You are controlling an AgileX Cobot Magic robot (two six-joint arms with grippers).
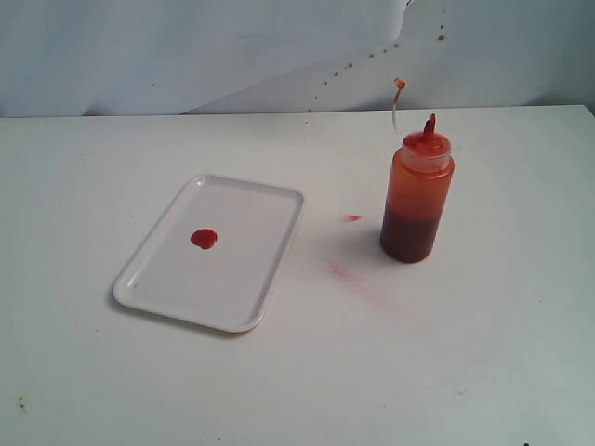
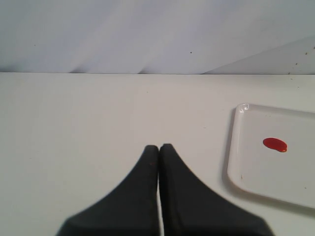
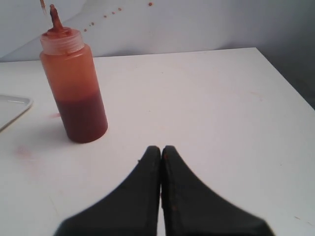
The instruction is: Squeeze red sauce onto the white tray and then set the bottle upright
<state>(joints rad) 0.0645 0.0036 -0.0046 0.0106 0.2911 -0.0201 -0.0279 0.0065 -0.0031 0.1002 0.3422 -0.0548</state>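
Note:
The white tray (image 1: 244,269) lies flat on the table at centre left, with a round blob of red sauce (image 1: 204,239) on it. The tray (image 2: 256,167) and the red sauce (image 2: 274,144) also show in the left wrist view. To the tray's right the bottle (image 1: 416,197) stands upright on the table, its cap (image 1: 400,85) sticking up on a strap; the bottle (image 3: 74,88) also shows in the right wrist view. My left gripper (image 2: 159,147) is shut and empty, apart from the tray. My right gripper (image 3: 161,148) is shut and empty, short of the bottle. Neither gripper shows in the exterior view.
Faint red smears (image 1: 346,273) and a small red speck (image 1: 353,217) mark the table between tray and bottle. Red specks (image 1: 349,67) dot the white backdrop behind. The table's right edge (image 3: 285,78) shows in the right wrist view.

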